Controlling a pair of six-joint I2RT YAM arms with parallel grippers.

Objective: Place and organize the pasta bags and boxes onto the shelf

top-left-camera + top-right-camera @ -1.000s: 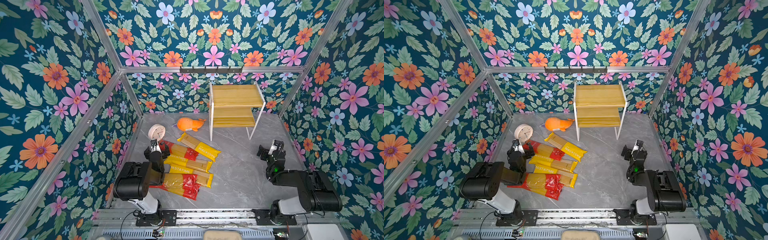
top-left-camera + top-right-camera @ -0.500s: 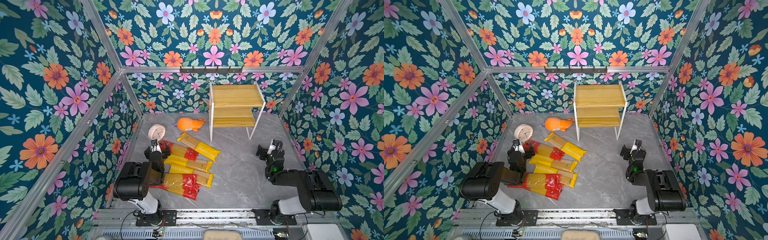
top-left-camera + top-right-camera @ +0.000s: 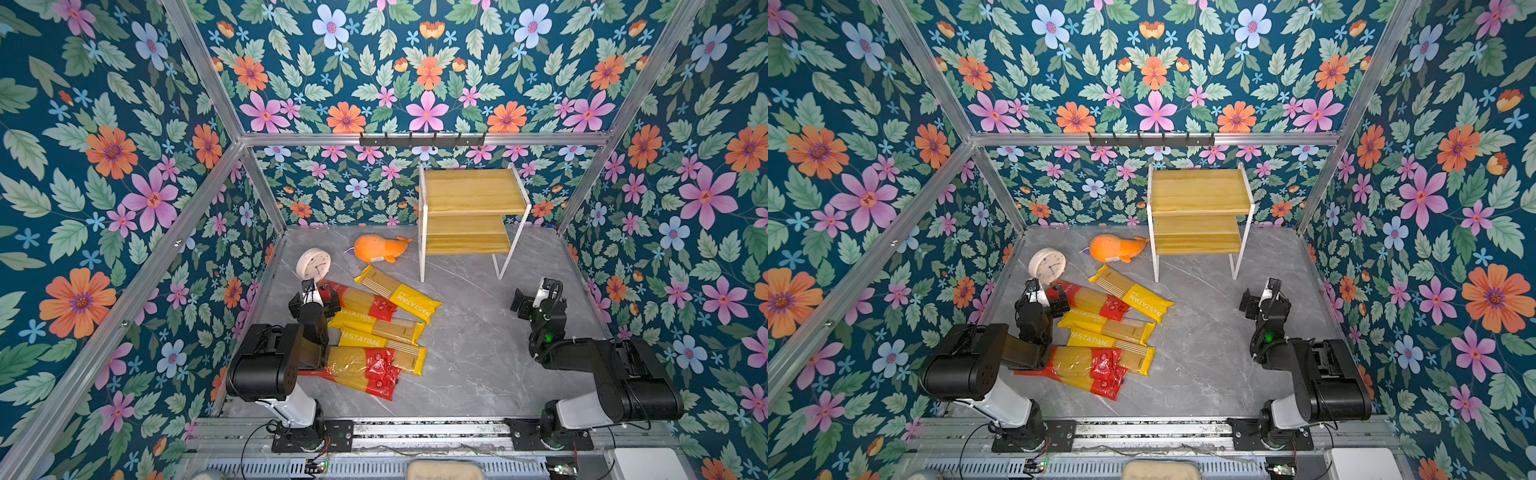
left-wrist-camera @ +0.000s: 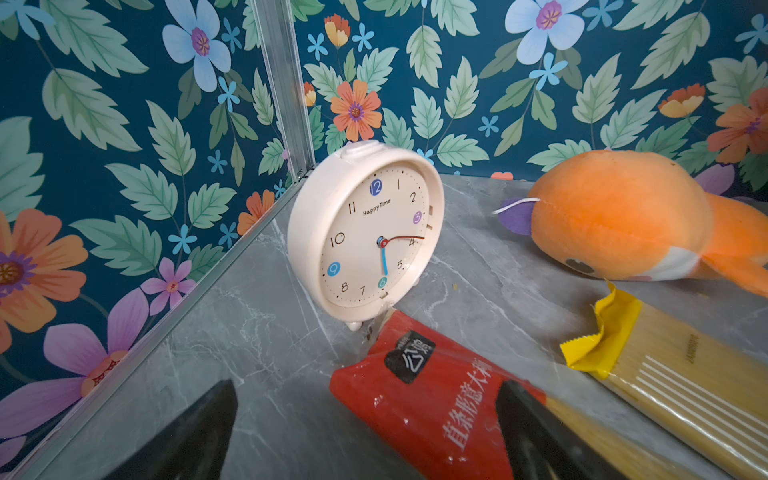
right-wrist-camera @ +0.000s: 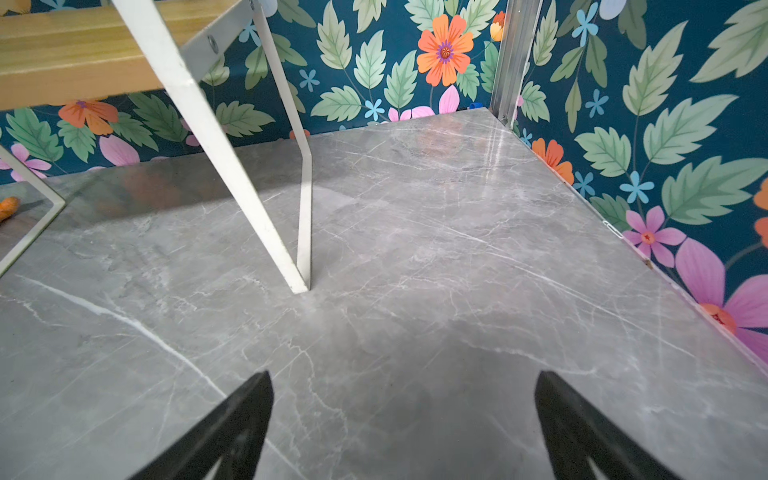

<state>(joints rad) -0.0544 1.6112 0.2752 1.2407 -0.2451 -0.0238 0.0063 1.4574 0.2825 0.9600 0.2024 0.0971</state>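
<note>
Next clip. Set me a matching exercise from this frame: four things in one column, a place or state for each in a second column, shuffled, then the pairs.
1. shelf
2. orange plush whale
3. clock
4. right gripper

A. upright on its feet, dial readable
B. open above bare table
C. both boards bare
D. lying on the table, left of the shelf in both top views

Pairs: 1-C, 2-D, 3-A, 4-B

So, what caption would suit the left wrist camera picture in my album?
Open left gripper poised over a red-ended spaghetti pack, facing a cream alarm clock and an orange plush whale.
</note>
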